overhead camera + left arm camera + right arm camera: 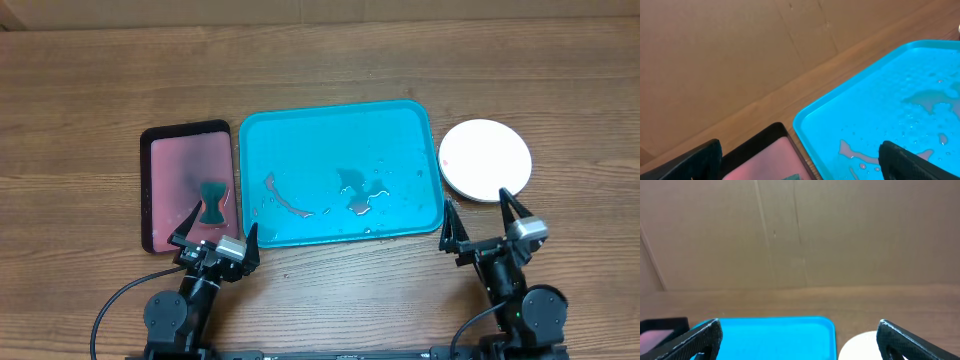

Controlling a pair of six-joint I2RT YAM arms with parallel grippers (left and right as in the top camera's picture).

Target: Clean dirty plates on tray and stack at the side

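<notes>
Our left claw (220,225) and right claw (475,212) both sit spread wide by the table's near edge; the round white plastic plate (485,158) rests just past the right claw, off the big turquoise plastic tray (300,135); we judge the right arm nearer.

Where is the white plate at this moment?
Overhead view: the white plate sits on the table just right of the blue tray, off it, directly ahead of the open right gripper.
</notes>
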